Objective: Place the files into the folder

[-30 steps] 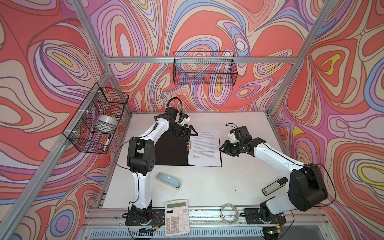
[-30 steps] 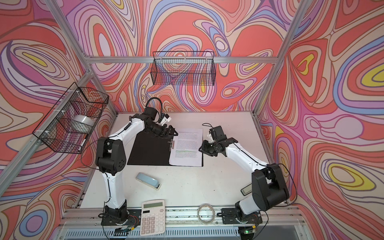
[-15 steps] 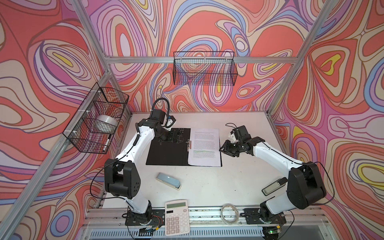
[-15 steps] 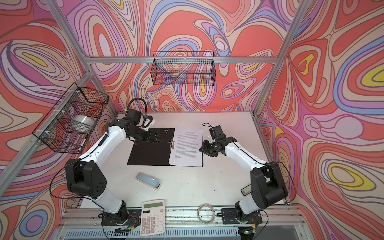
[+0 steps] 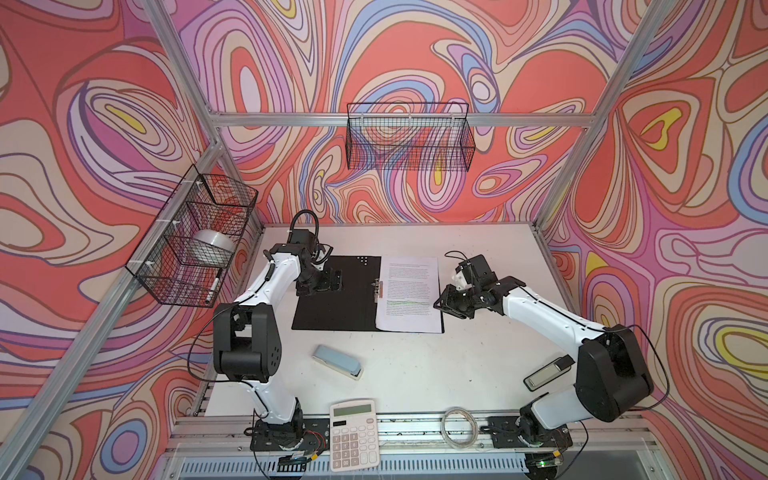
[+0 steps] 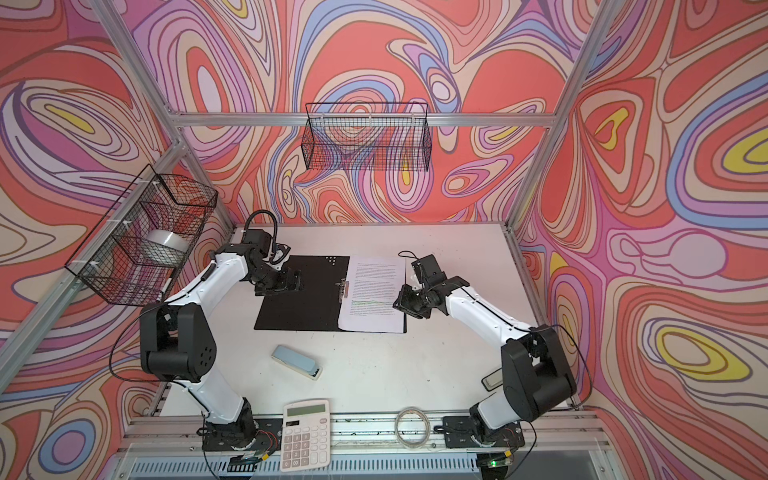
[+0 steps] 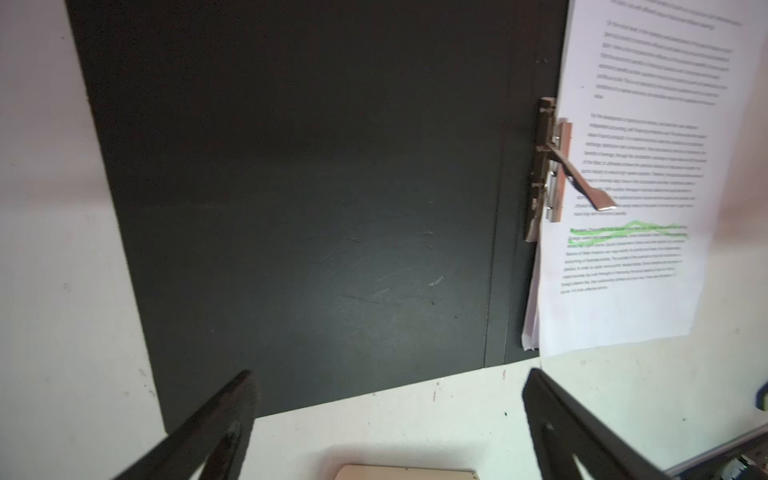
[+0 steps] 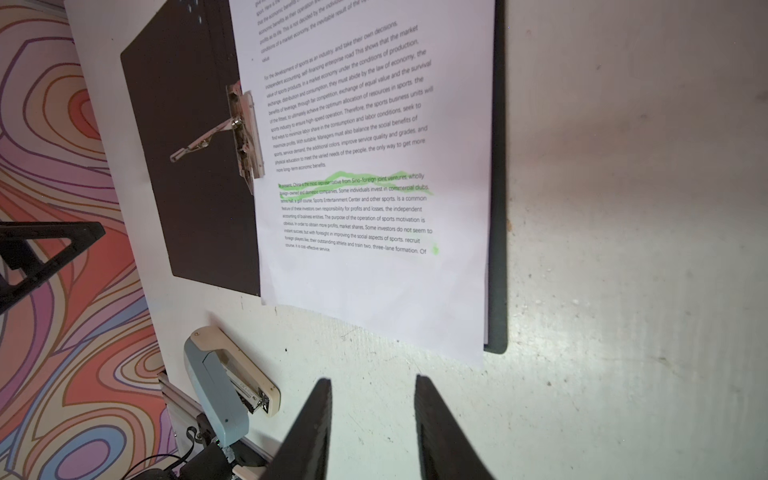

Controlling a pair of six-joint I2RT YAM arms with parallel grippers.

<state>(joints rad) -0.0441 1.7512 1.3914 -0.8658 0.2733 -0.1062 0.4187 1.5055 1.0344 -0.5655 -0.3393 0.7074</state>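
Lying open and flat on the white table (image 5: 478,374), the folder (image 5: 336,299) is seen black inside up in both top views. The files (image 5: 409,295) are laid as a thin stack on its right half, with their left edge against the metal lever clip (image 7: 548,166) at the spine. A strip of black cover is shown past the sheets' right edge in the right wrist view. The clip lever is seen raised, so the sheets are judged not clamped yet, though that cannot be told for sure.

The left gripper (image 7: 390,374) is held over the bare left cover, jaws spread fully wide, nothing between them. The right gripper (image 8: 372,379) is placed just beside the files' right edge, jaws partly apart and empty. No contact with the paper is visible.

Progress is judged well along, since the sheets are already placed inside. What is left is probably the lever being pressed down and the left cover being folded over. The stapler (image 5: 337,361) is left well apart from the folder.
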